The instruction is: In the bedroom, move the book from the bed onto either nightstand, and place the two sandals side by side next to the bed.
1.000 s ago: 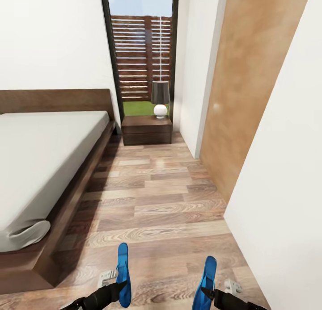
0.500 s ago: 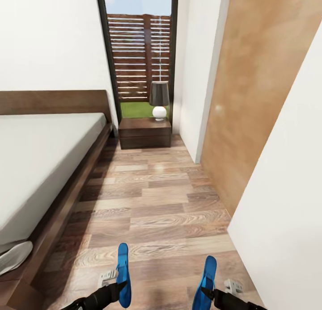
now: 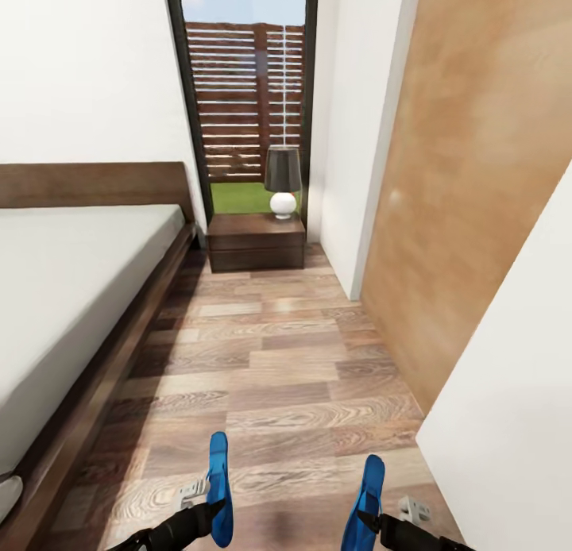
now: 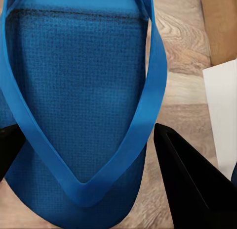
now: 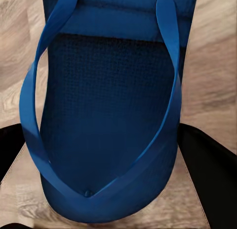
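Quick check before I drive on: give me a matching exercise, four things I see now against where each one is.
Things:
1. lamp
2. nightstand
3. left sandal
4. bed

Places:
A. along the left of the head view, under the headboard wall
B. held in the left pincer
C. on the nightstand, before the window
D. on the floor between the bed's head end and the white wall

Pairs: 1-C, 2-D, 3-B, 4-A
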